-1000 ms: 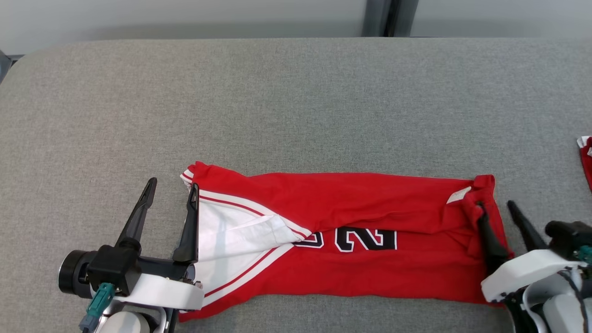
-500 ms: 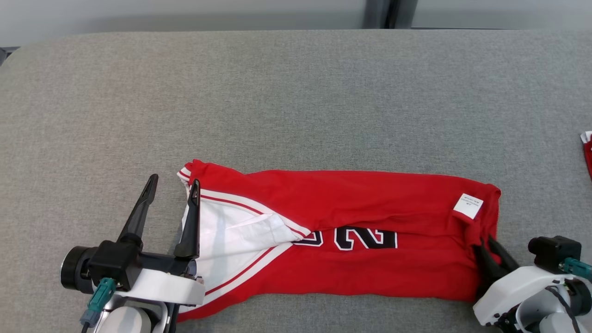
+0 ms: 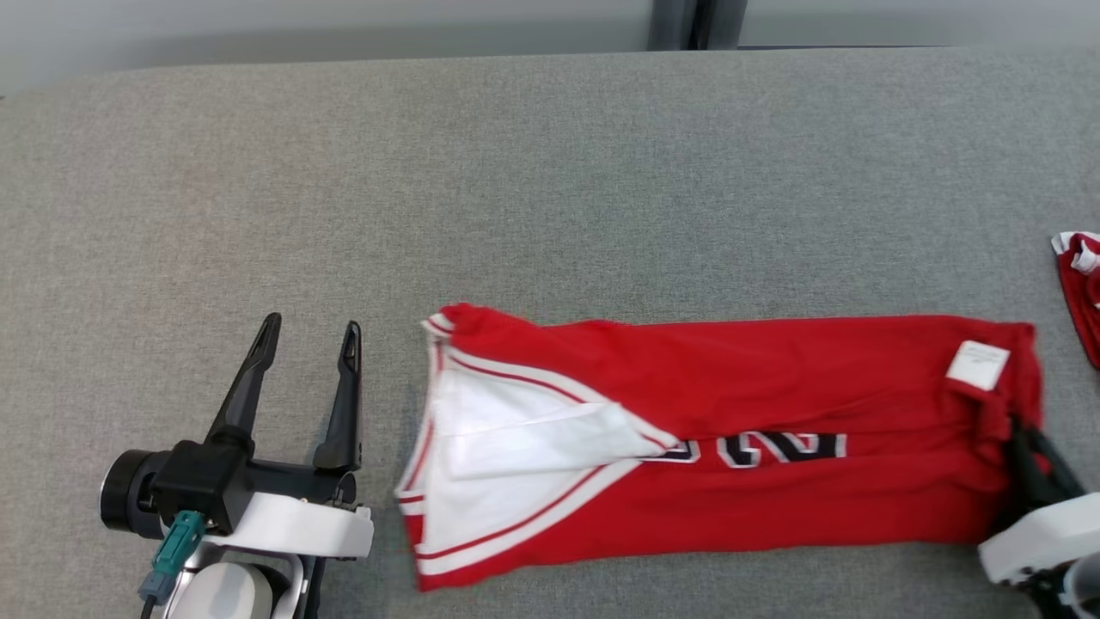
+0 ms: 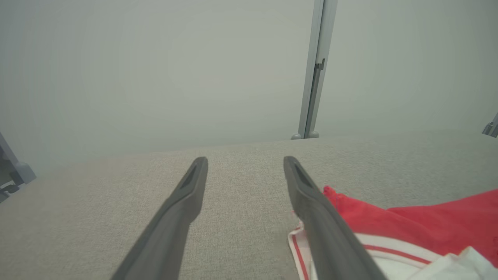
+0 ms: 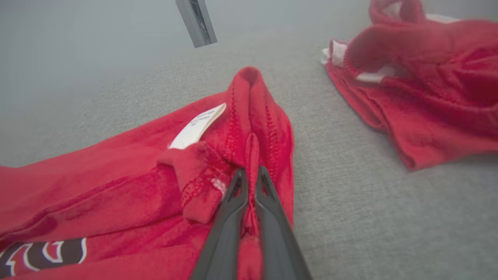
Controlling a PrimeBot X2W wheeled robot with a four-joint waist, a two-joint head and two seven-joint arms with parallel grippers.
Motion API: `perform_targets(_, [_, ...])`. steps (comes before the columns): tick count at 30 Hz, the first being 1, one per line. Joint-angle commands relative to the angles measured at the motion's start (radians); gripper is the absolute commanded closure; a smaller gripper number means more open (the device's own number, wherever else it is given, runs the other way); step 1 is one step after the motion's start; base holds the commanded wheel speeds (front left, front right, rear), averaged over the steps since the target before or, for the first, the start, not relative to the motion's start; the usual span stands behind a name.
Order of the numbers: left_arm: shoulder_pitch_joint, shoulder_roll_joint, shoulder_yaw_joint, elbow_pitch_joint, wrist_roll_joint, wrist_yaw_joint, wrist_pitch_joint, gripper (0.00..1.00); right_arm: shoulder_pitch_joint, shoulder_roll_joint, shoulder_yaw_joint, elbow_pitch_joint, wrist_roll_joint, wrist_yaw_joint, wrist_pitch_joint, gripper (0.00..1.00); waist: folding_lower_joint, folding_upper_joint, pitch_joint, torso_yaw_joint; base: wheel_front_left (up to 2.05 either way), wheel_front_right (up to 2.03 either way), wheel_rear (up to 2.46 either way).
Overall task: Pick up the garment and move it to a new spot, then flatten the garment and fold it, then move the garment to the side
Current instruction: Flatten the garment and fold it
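The red garment (image 3: 773, 507) lay folded lengthwise, lower centre on the table (image 3: 550, 172). The right hand (image 5: 251, 174) pinched its right end; the left hand (image 3: 309, 334) gaped empty. Further folding and moving aside seemingly remained.

Left gripper (image 4: 245, 161) with fingers spread wide over the grey surface (image 4: 97, 194); a red garment (image 4: 428, 217) with white trim lies at lower right, its edge behind one finger; pale wall (image 4: 155, 70) and post (image 4: 315, 77) beyond.
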Motion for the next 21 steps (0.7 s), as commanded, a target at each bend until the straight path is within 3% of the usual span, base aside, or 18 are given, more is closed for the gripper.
perform_targets(1, [-0.008, 0.001, 0.009, -0.004, 0.007, -0.005, -0.004, 0.00, 0.006, -0.030, -0.034, 0.007, 0.006, -0.002, -0.019, 1.00, 0.0000, -0.0001, -0.001, -0.004, 0.00, 0.00, 0.00])
perform_targets(6, [-0.003, -0.002, 0.022, -0.008, 0.016, -0.012, -0.004, 0.00, -0.018, -0.050, -0.061, -0.025, -0.005, -0.001, -0.010, 1.00, 0.0000, -0.0001, -0.002, -0.015, 0.00, 0.00, 0.00])
perform_targets(9, [-0.002, -0.004, 0.029, -0.008, 0.019, -0.015, -0.004, 0.00, -0.034, -0.023, -0.026, -0.098, -0.009, -0.001, 0.000, 1.00, 0.0000, -0.0001, -0.006, -0.020, 0.00, 0.00, 0.00])
perform_targets(17, [0.000, -0.017, 0.030, -0.001, 0.029, -0.030, -0.004, 0.00, -0.063, 0.105, 0.175, -0.368, -0.048, -0.001, 0.072, 1.00, 0.0000, -0.0001, -0.021, -0.020, 0.00, 0.00, 0.00])
perform_targets(21, [-0.007, -0.022, 0.025, 0.004, 0.034, -0.038, -0.004, 0.00, -0.090, 0.148, 0.271, -0.401, -0.047, -0.001, 0.087, 1.00, 0.0000, -0.0001, -0.022, -0.011, 0.00, 0.00, 0.00])
